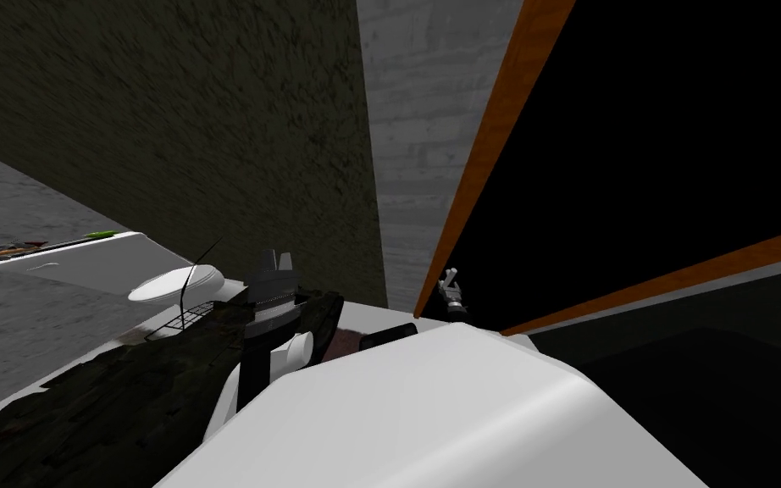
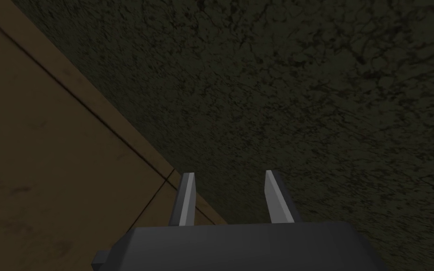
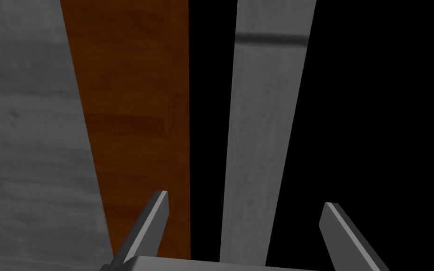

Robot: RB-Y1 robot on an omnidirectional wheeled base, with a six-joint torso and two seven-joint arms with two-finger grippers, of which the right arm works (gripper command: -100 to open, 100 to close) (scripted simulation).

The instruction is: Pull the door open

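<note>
While gripping nothing, hovers with right gripper blades apart, just before brown wooden door frame and a grey strip, black area beyond. Points left gripper, also parted, at dark mottled wall.

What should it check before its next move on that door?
1. Right gripper open: ok, spread wide.
2. Grip on something: not ok, it holds nothing.
3. Lined up with the door: cannot tell; an orange-brown wooden strip and a grey strip lie ahead, with a black area beside them.
4. Where to grab: cannot tell.
5. Left gripper out of the way: ok, open, empty, facing a dark mottled wall.
</note>
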